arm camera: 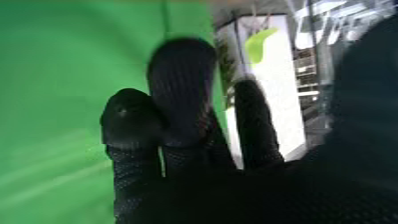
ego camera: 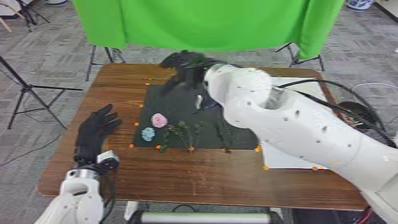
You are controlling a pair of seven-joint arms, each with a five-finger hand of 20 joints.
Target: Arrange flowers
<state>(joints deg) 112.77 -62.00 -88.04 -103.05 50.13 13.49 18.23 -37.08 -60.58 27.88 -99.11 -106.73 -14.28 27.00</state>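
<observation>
one ruffled pink flower, one pale-blue flower: right of extended fingers, black-gloved left hand. black-gloved right hand: fingers straight, parted.

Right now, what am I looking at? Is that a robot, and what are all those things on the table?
Yes, it's a robot with two white arms. Its hands wear black gloves.

The head view is what a camera on its head sees, looking down at the brown table. The left hand is at the table's left side, and the right hand is up near the far edge.

The other picture comes from a camera on the right wrist, so that hand's glove looks huge, with green cloth behind it.

On a dark mat lie a pink flower, a light blue flower and some green stems. I can't see anything held in either hand.
</observation>
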